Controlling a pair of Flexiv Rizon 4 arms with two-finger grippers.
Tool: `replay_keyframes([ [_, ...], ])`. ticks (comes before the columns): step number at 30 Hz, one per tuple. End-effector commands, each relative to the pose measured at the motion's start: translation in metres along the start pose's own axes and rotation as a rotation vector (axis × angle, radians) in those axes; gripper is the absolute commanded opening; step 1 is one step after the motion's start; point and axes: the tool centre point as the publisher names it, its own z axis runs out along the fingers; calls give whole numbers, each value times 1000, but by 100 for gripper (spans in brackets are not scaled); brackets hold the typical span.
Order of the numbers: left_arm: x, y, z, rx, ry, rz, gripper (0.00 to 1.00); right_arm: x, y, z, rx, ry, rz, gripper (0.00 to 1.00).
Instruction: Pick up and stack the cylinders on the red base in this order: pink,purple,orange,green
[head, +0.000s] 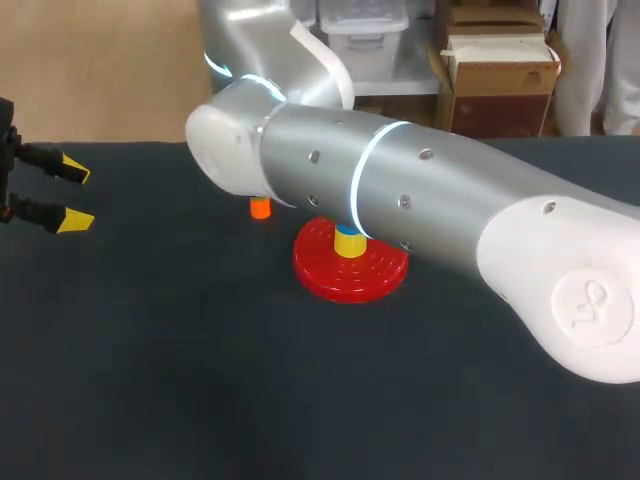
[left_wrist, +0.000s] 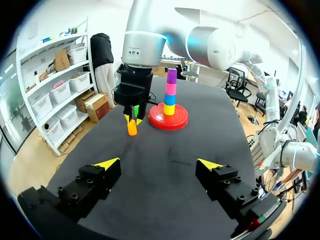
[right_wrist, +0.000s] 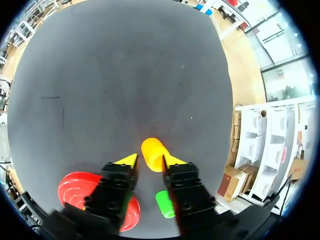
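Left claw (head: 77, 195) sits at the far left edge of the table (head: 200, 380), cut off by the head view's border. Its fingers are spread wide with nothing between them, as its own wrist view confirms. The orange cylinder (head: 260, 207) stands upright left of the red base (head: 345, 275); only its lower part shows from above, the rest being hidden under the right arm (head: 420, 200). The right claw (right_wrist: 150, 161) hangs directly over this cylinder with its fingers slightly parted. In its own wrist view, one finger seems to meet the cylinder's side and a dark gap separates the other, so no pinch is established. The green cylinder (right_wrist: 165, 204) stands just beside the orange one, partly masked by that claw's body. In the head view the stack on the base is largely covered by the arm, with only a yellow piece (head: 349, 245) capped in blue visible. The left wrist view shows the whole column: yellow, blue, pink cylinder (left_wrist: 171, 89), then purple cylinder (left_wrist: 171, 76) on top.
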Motion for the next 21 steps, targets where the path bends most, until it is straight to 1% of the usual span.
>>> replay_keyframes([
  [1,1,1,0,0,-3,3,100,-4,-8,5,-381,8,4,0],
  [4,1,1,0,0,-3,3,100,-1,-8,2,-371,5,9,0],
  [9,1,1,0,0,-3,3,100,1,-6,-12,-342,1,9,0],
  [11,1,1,0,0,-3,3,100,2,-5,-13,-337,18,-9,0],
  [14,1,1,0,0,-3,3,100,2,-5,-13,-339,21,-8,0],
  [15,1,1,0,0,-3,3,100,2,-5,-13,-340,21,-7,17],
  [16,1,1,0,0,-3,3,100,2,-5,-14,-340,21,-6,38],
  [17,1,1,0,0,-3,3,100,2,-6,-14,-339,20,-7,64],
  [18,1,1,0,0,-3,3,100,1,-7,-15,-338,19,-8,100],
  [21,1,1,0,0,-3,3,100,-1,-9,-16,-340,12,-21,100],
])
